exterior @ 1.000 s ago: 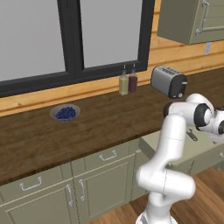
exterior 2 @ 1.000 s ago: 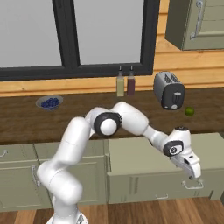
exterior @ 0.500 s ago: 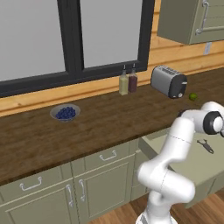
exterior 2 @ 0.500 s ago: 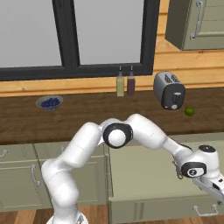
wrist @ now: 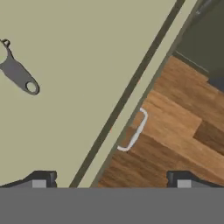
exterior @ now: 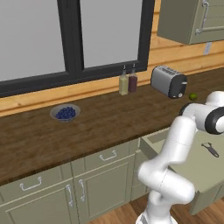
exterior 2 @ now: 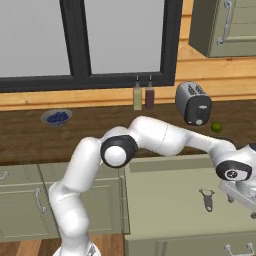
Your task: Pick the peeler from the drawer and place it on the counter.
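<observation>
Over the front edge of the drawer, the gripper hangs with fingers spread wide, holding nothing. Just beside it, the peeler lies flat on the drawer floor. Beyond runs the counter.

From the left base view you look forward and down from behind the arm's left; the right base view mirrors it from the right. Both share the counter, toaster and open drawer. Your hand view looks steeply down, close over the drawer's front edge.
</observation>
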